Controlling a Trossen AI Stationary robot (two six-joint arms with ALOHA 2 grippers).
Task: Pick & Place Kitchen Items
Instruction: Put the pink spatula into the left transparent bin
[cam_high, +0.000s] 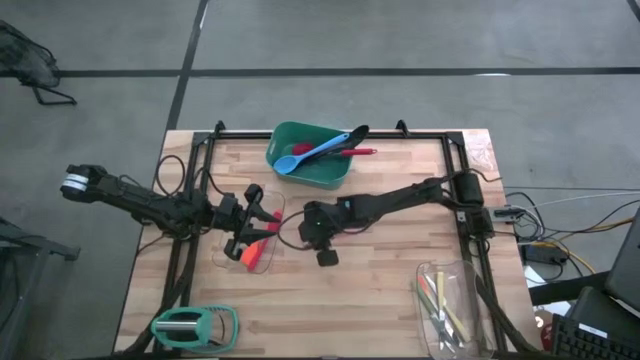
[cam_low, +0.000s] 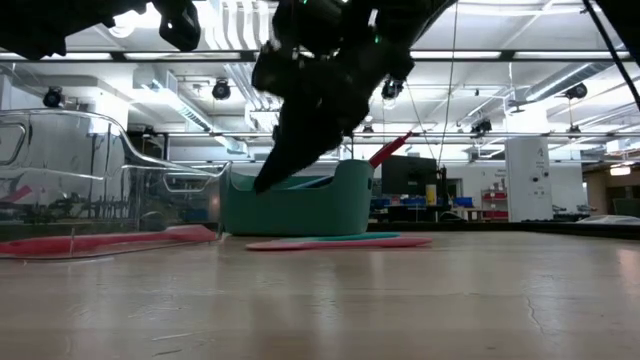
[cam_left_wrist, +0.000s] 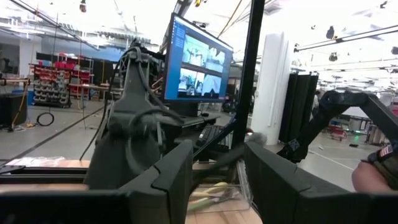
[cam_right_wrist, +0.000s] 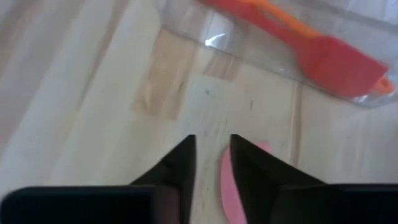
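A pink flat utensil (cam_low: 340, 241) with a teal strip along it lies flat on the table in front of the green tub (cam_high: 310, 160). My right gripper (cam_low: 265, 183) hangs above its left end, slanting down, fingers a little apart with only bare wood between them (cam_right_wrist: 211, 152); the pink utensil (cam_right_wrist: 231, 186) shows under one finger. A red spatula (cam_right_wrist: 336, 59) and an orange one (cam_right_wrist: 280, 15) lie in a clear glass tray (cam_high: 250, 245). The tub holds a blue spoon (cam_high: 315, 152), a red utensil and a black slotted spoon. My left gripper (cam_high: 250, 215) waits open over that tray.
A second clear tray (cam_high: 450, 305) with several slim utensils stands at the front right. A teal tool (cam_high: 195, 325) lies at the front left corner. A black frame rail (cam_high: 330, 133) runs around the table. Bare wood lies between the right gripper and the front edge.
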